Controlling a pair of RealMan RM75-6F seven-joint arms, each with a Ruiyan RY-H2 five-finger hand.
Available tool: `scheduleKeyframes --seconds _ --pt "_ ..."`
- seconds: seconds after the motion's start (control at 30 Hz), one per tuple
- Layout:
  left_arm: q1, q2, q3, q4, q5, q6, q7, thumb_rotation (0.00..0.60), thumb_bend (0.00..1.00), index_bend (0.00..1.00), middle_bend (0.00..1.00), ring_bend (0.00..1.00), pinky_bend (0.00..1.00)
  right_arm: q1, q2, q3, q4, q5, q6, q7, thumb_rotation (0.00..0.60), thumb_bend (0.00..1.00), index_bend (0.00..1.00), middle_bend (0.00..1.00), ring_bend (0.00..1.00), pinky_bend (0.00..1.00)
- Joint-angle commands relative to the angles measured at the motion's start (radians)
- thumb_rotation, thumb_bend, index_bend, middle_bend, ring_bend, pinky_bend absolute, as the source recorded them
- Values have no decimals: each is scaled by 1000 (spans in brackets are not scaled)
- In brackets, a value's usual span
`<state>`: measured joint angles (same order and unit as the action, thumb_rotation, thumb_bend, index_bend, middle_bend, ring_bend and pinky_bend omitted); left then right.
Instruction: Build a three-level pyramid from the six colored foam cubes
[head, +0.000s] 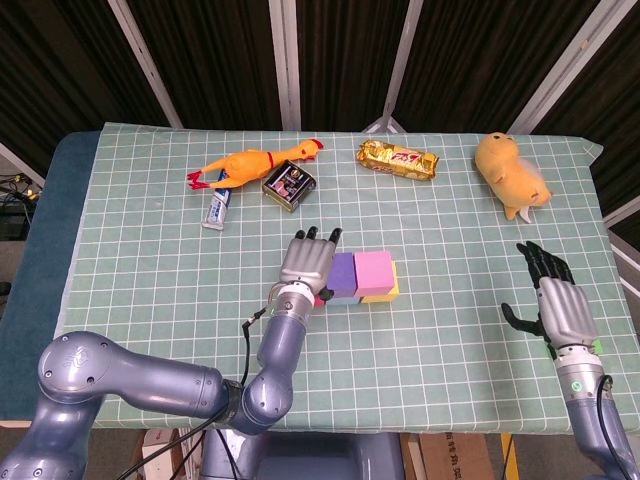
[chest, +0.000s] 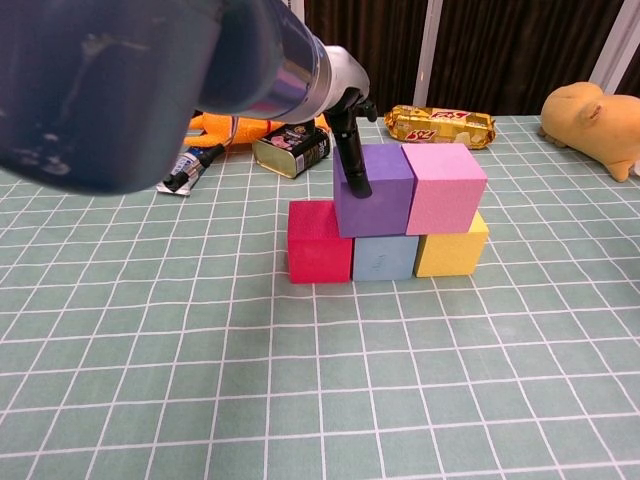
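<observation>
left hand (head: 309, 262): fingers spread, holding nothing, fingertip touching purple cube (chest: 374, 189) | right hand (head: 558, 305): released, apart | pink cube (chest: 444, 189) beside purple, atop red (chest: 318, 243), blue (chest: 384, 257), yellow (chest: 452, 251)

open bench (head: 450, 300) between block stack (head: 362, 277) and right robot hand (head: 562, 305). blocked on the stack's left by left robot hand (head: 307, 262), a finger (chest: 352, 150) against the purple cube (chest: 378, 190). behind, tin (head: 289, 186), rubber chicken (head: 250, 163), tube (head: 218, 208), candy bar (head: 398, 159), plush (head: 510, 172).
</observation>
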<state>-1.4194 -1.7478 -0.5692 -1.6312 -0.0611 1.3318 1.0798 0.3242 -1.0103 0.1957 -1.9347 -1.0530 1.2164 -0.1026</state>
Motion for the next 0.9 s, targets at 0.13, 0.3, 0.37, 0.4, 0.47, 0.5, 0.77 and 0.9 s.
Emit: scheduleKeyframes --seconds 0.13,0.3,0.37,0.4,0.47,0.5,0.77,0.9 --pt "3 2 1 -2 -5 -4 3 600 308 44 320 71 123 -1 0 0 -1 -2 2 0 600 364 0 0 0 0" --pt "2 3 2 -4 -5 -4 5 600 308 38 302 70 123 -1 1 0 -3 -3 1 0 600 364 0 0 0 0" --pt "3 3 3 -4 -4 -5 6 600 308 38 296 70 123 -1 1 0 -3 -3 1 1 600 364 0 0 0 0" --pt "3 3 4 -4 -4 -5 6 600 308 37 293 71 123 -1 1 -1 -4 -3 1 1 600 364 0 0 0 0" --pt "3 3 4 -4 -3 -5 5 600 305 35 287 70 123 -1 1 -1 -4 -3 0 1 600 365 0 0 0 0" --pt "4 3 4 -3 -3 -6 4 600 299 33 284 70 123 -1 1 -1 -4 -3 1 1 600 365 0 0 0 0" --pt "7 4 11 -5 -14 -14 12 600 275 15 244 68 122 -1 0 -1 -3 -4 1 -1 600 364 0 0 0 0" --pt "10 5 14 -7 -8 -13 10 600 255 4 209 63 121 -1 -1 -2 -2 -3 0 -2 600 364 0 0 0 0"
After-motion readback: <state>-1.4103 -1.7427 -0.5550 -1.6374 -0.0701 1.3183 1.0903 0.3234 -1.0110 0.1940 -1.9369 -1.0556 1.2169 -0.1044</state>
